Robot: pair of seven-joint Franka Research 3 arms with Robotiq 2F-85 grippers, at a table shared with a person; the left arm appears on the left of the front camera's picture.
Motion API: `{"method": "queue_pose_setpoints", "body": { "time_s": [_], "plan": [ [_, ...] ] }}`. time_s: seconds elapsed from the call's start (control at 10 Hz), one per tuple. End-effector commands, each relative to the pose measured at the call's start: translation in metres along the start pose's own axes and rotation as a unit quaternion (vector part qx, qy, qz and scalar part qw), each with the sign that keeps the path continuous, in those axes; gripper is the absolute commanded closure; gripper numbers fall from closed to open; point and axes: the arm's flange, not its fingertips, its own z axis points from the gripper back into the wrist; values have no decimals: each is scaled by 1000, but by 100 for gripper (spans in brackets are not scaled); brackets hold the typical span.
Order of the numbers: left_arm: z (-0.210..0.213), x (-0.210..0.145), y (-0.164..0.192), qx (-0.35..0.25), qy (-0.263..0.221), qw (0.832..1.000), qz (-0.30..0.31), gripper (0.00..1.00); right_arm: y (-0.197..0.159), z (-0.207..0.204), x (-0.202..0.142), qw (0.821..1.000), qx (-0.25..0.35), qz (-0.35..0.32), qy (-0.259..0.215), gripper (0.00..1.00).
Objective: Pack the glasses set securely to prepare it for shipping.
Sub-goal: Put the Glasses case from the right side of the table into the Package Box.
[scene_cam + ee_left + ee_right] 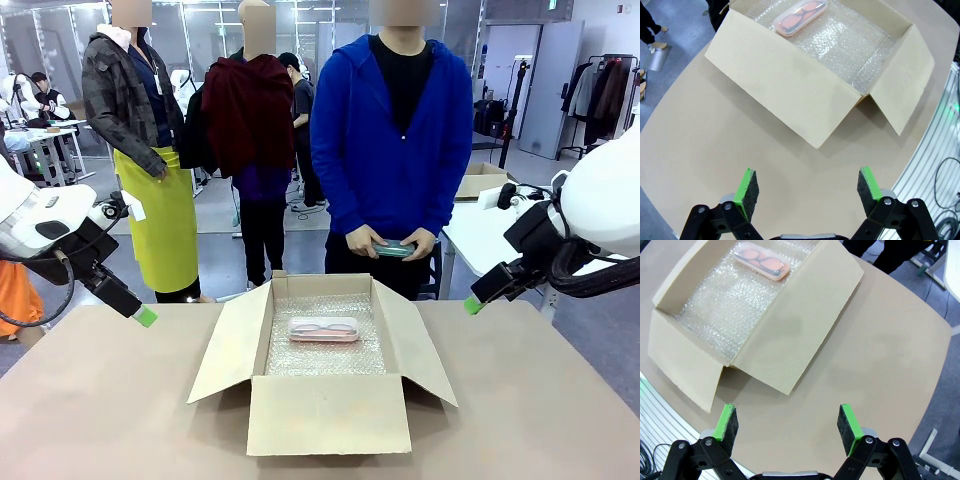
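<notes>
The pale pink translucent glasses case (324,329) lies flat on bubble wrap in the far part of the open cardboard box (328,412); dark glasses show through it (800,17) (762,260). A person in a blue hoodie at the far side holds the mint green case (394,248) in both hands, above the table's far edge. My left gripper (146,317) hovers left of the box, open and holding nothing (805,191). My right gripper (472,305) hovers right of the box, open and holding nothing as well (787,424).
The box's four flaps (232,341) are spread outward. Bare tan tabletop (110,400) lies on both sides of the box. A second table with a cardboard box (482,182) stands at the back right. Other people stand behind the table.
</notes>
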Motion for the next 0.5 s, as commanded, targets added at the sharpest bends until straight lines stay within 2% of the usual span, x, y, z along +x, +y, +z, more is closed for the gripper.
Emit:
{"method": "queue_pose_setpoints", "body": {
  "time_s": [0.0, 0.4],
  "plan": [
    [1, -1, 1, -6, -4, 1000, -2, 0, -2, -1, 1, 1000, -2, 7, -6, 0],
    [1, -1, 1, -6, -4, 1000, -2, 0, -2, -1, 1, 1000, -2, 7, -6, 0]
  ]
}}
